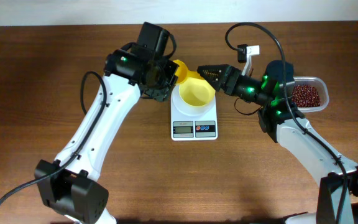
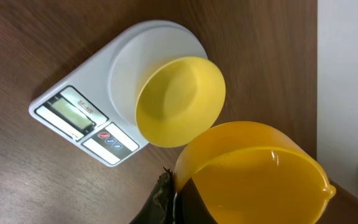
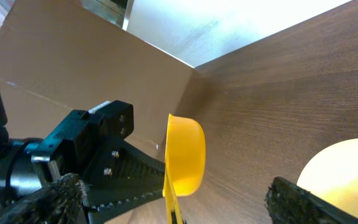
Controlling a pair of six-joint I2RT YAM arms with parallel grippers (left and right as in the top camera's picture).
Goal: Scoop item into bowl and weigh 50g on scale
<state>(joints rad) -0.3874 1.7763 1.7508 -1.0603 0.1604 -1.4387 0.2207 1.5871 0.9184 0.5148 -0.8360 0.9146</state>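
Note:
The pale-yellow bowl (image 1: 196,94) (image 2: 179,102) stands on the white scale (image 1: 194,127) (image 2: 73,109), and no beans show inside it. Just behind it, my left gripper (image 1: 166,73) (image 2: 176,200) is shut on the wall of the yellow scoop's (image 1: 180,70) (image 2: 253,174) cup, which looks empty. My right gripper (image 1: 205,73) (image 3: 176,190) is open, its fingers (image 3: 61,196) standing either side of the scoop's (image 3: 185,152) handle without touching it. The reddish-brown beans (image 1: 306,94) lie in a clear tub (image 1: 321,84) at the far right.
The brown wooden table (image 1: 42,74) runs to a pale wall at the back. Both arms meet above the scale's far edge. The right arm's cable (image 1: 253,28) loops above it.

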